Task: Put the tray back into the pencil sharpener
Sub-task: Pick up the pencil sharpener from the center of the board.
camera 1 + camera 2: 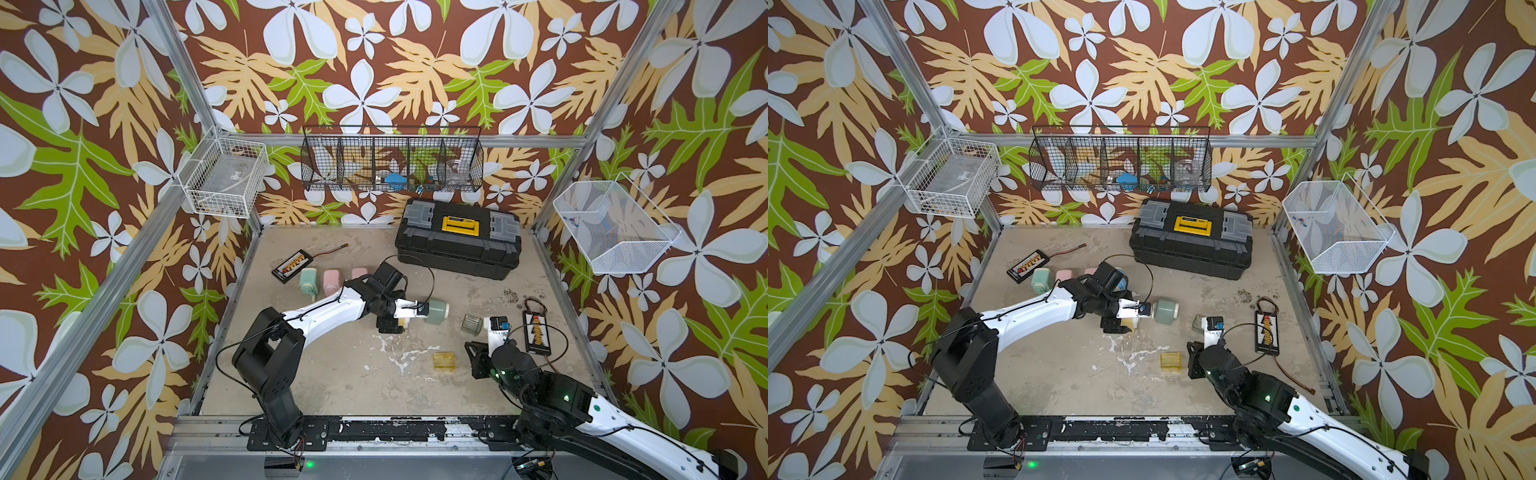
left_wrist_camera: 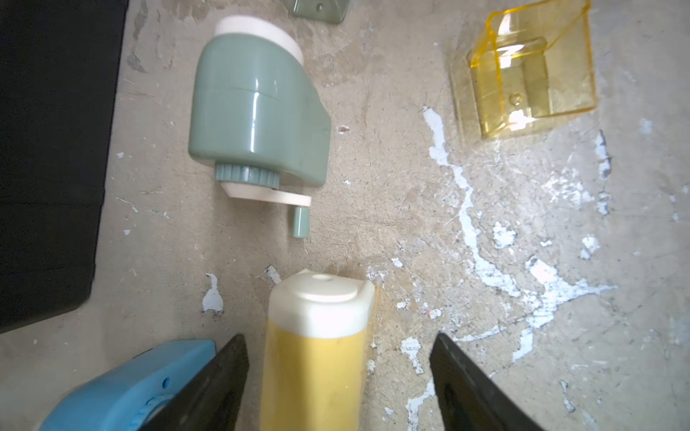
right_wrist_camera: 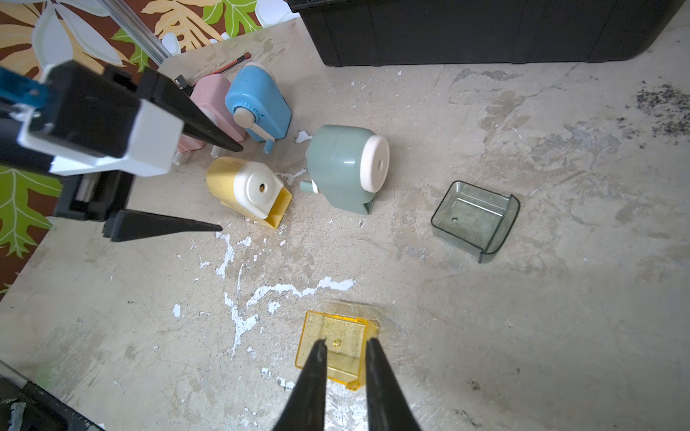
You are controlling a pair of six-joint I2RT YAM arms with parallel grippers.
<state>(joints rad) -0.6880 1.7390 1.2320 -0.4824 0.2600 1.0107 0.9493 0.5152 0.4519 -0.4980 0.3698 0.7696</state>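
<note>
My left gripper (image 2: pixel 339 334) fingers wide, straddling the yellow sharpener (image 2: pixel 317 336) without touching, my right gripper (image 3: pixel 346 340) fingers narrow, a slit between them, empty, well above and to the right of the yellow tray (image 3: pixel 347 326) — flat on the table (image 3: pixel 485 317), apart from the sharpener

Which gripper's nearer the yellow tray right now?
Right. The right gripper is above and to the right of the yellow tray, its tips over it in the wrist view. The left gripper is farther off, open around the yellow sharpener.
</note>
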